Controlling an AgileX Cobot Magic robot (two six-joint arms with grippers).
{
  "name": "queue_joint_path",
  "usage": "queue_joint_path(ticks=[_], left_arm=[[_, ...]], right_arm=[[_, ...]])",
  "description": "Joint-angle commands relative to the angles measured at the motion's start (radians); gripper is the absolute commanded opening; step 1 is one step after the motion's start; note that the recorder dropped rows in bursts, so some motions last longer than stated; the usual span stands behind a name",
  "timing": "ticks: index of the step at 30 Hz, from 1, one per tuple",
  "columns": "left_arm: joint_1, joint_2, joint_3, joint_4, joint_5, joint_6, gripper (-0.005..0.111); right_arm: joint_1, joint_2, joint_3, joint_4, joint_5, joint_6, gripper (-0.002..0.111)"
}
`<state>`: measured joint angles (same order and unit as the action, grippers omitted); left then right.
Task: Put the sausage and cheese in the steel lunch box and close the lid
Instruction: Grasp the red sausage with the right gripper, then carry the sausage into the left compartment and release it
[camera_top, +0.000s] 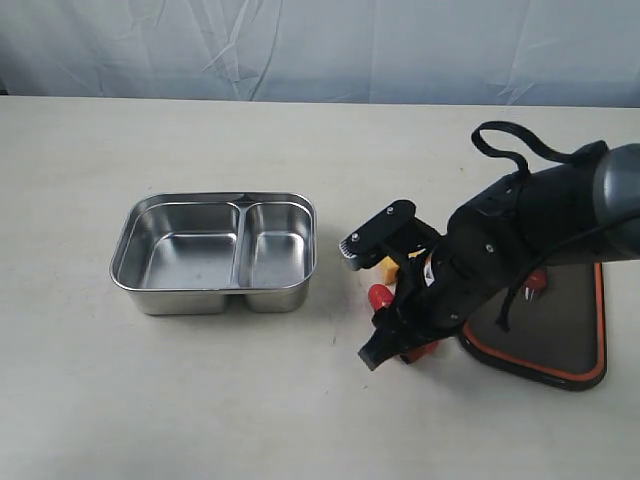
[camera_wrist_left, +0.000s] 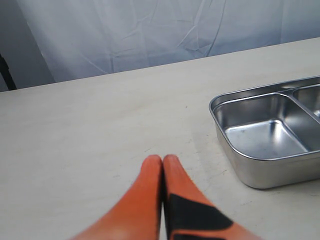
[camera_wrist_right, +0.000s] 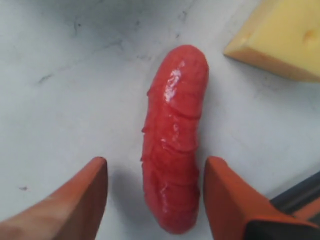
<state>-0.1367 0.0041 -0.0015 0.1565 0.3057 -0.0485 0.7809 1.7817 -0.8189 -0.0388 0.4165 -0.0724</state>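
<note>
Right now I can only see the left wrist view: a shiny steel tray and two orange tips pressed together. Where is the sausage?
Observer: The sausage lies on the table between the open fingers of the right tool. They are not touching it.
Operator: And the cheese?
Observer: The cheese lies on the table near the sausage's far end, apart from it.
Operator: Is there a lid anywhere?
Observer: The lid lies flat to the right of the steel lunch box. The right arm reaches over part of it.
</note>
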Motion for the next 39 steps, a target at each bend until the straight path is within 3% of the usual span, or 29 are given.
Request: queue_joint_path(ticks=[1, 4, 9, 18, 23, 29, 39], left_arm=[[0.005, -0.004, 0.002, 0.003, -0.013, -0.001, 0.0], [0.005, -0.004, 0.002, 0.003, -0.013, -0.001, 0.0], [0.005, -0.004, 0.002, 0.003, -0.013, -0.001, 0.0], [0.005, -0.004, 0.002, 0.003, -0.013, -0.001, 0.0], [0.005, -0.004, 0.002, 0.003, -0.013, -0.001, 0.0], [0.005, -0.004, 0.002, 0.003, -0.013, -0.001, 0.0], [0.005, -0.004, 0.002, 0.003, -0.013, -0.001, 0.0]], right_arm=[[-0.012, 0.041, -0.006, -0.015, -0.026, 0.002, 0.055], [-0.012, 0.061, -0.006, -0.015, -0.031, 0.002, 0.046], [-0.012, 0.057, -0.006, -0.012, -0.027, 0.002, 0.0], [-0.011, -0.149, -0.03, 0.076, 0.01, 0.005, 0.0], [-0.001, -0.223, -0.14, 0.319, -0.101, -0.064, 0.0], [0.094, -0.073, -0.359, 0.365, -0.078, -0.252, 0.0], [0.124, 0.323, -0.8, 0.414, 0.233, -0.256, 0.0]])
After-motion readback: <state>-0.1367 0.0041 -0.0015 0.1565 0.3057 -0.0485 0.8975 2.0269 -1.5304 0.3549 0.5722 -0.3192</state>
